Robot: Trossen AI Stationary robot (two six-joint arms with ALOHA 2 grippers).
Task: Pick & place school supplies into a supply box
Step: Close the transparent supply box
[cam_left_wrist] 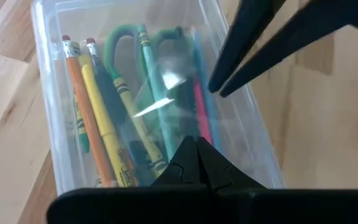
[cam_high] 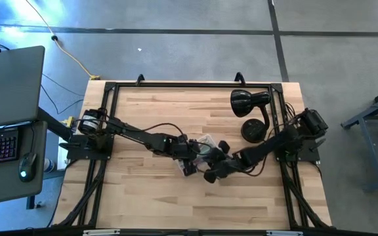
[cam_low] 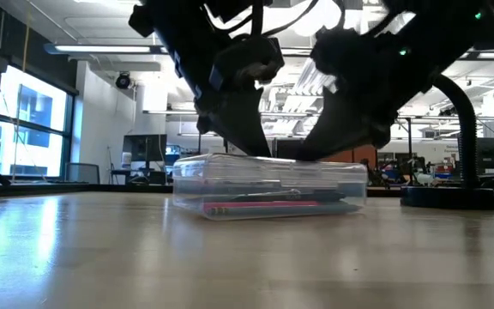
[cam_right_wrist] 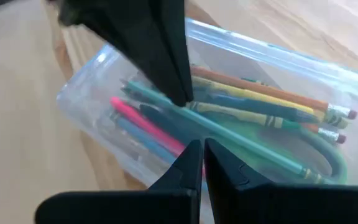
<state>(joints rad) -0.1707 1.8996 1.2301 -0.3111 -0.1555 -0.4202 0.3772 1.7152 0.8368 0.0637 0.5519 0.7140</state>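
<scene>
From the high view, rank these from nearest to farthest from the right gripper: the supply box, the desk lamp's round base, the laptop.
1. Supply box: right beside the right gripper, mid-table.
2. Desk lamp's round base: toward the table's far right corner.
3. Laptop: off the table, far on the left.

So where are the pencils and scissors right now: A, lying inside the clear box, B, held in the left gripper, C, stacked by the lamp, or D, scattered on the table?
A: the pencils and green-handled scissors lie inside the clear box.
</scene>
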